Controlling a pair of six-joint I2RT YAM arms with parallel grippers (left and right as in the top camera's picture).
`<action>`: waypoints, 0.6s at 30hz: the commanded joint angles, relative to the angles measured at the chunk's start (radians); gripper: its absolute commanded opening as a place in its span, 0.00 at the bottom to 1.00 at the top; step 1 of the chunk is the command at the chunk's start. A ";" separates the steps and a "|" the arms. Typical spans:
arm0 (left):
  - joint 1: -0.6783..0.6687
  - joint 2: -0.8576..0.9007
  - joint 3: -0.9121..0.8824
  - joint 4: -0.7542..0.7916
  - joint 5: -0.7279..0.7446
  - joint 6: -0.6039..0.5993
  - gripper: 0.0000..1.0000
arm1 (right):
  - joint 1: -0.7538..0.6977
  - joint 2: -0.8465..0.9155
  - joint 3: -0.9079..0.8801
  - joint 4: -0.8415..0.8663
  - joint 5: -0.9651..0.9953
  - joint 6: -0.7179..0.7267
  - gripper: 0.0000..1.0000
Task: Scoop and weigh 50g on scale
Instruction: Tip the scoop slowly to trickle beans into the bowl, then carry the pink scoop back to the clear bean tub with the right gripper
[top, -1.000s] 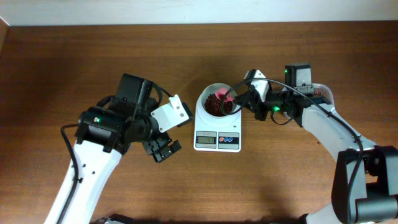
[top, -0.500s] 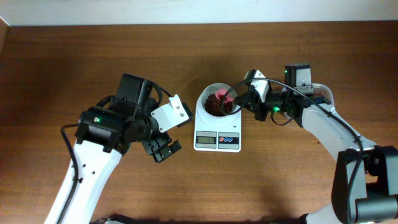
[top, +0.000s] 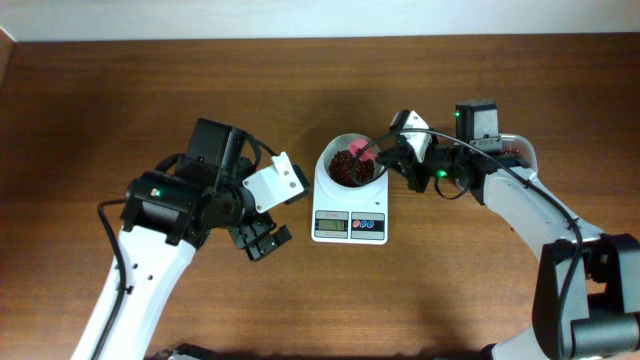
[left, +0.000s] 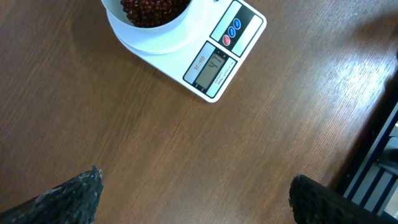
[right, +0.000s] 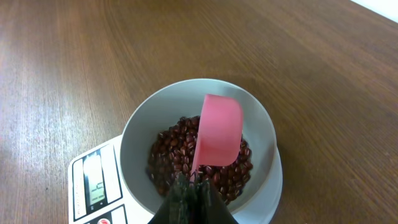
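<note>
Table: brown wood-grain table (top: 500, 80), with both arms reaching in over it from the near edge.
Scale: the scale (top: 349, 212) lies flat near the middle of the table, between the two arms; its grey display and its blue and red buttons face the near edge. The digits look like 47.
Bowl: a round white bowl (top: 345, 138) stands on the far part of the scale, clear of the display.
Beans: the beans (right: 174, 155) lie as a loose dark reddish-brown heap covering the bottom of the bowl, well below its rim.
Spoon: the pink spoon (right: 217, 130) hangs over the right side of the bowl, above the heap. Its cup tilts so that the smooth outside faces the right wrist camera; whether it carries any beans cannot be told.
Right gripper: the right gripper (top: 393, 158) sits just beside the bowl's right rim, jaws fully closed on the thin handle of the pink spoon – in the right wrist view the handle runs straight down into the dark fingertips.
Left gripper: the left gripper (top: 262, 240) hangs over bare wood to the left of the scale, near it but apart from it. Its jaws are spread as wide as they go and hold nothing.
Left wrist view: the two dark fingers (left: 68, 196) show only at the bottom corners, far apart – the scale and part of the bowl lie ahead of them at the top edge.
</note>
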 joint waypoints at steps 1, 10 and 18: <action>0.006 -0.009 0.018 -0.001 0.011 0.013 0.99 | 0.010 0.000 -0.004 0.012 0.000 0.007 0.04; 0.006 -0.009 0.018 -0.001 0.011 0.013 0.99 | 0.021 -0.010 -0.003 0.025 0.046 0.008 0.04; 0.006 -0.009 0.018 -0.001 0.011 0.013 0.99 | 0.040 -0.040 0.011 0.089 -0.034 0.050 0.04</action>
